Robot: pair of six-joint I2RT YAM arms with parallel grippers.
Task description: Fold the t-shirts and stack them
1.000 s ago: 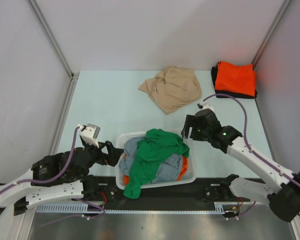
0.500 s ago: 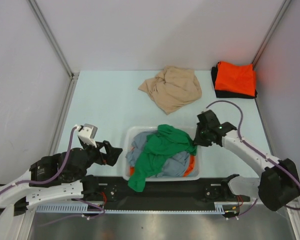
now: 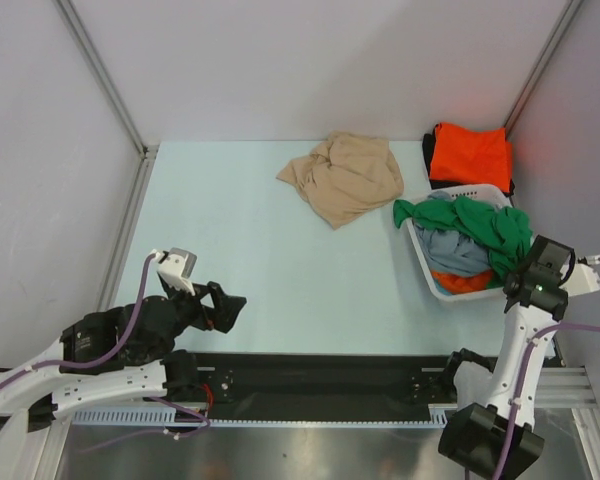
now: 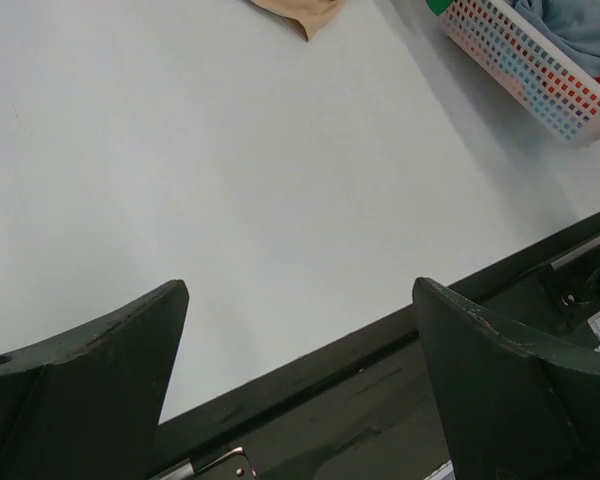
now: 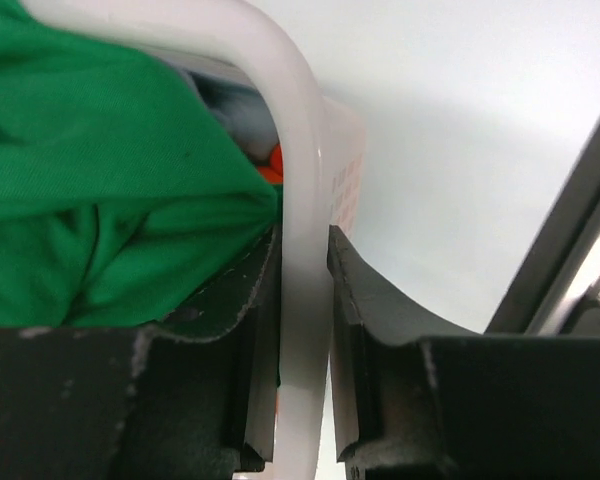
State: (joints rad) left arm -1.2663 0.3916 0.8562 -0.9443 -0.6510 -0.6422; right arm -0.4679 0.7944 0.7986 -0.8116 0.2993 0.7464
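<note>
A crumpled tan t-shirt (image 3: 345,178) lies at the back centre of the table; its corner (image 4: 295,10) shows in the left wrist view. An orange t-shirt (image 3: 470,157) rests folded on a black one (image 3: 432,172) at the back right. A green t-shirt (image 3: 485,222) (image 5: 100,200), a grey-blue one (image 3: 452,245) and an orange piece (image 3: 458,281) are heaped in the white laundry basket (image 3: 425,265). My right gripper (image 3: 518,283) (image 5: 302,300) is shut on the basket's rim (image 5: 302,200). At the front left, my left gripper (image 3: 230,305) (image 4: 300,287) stands open with nothing in it.
The basket (image 4: 540,70) now sits by the right wall, just in front of the orange-and-black stack. The black rail (image 3: 310,385) runs along the table's near edge, below the left gripper. Metal frame posts (image 3: 105,80) stand at the back corners.
The right gripper closed on the basket's rim and dragged the basket, with its clothes, from the front centre to the right side. The left arm barely moved.
</note>
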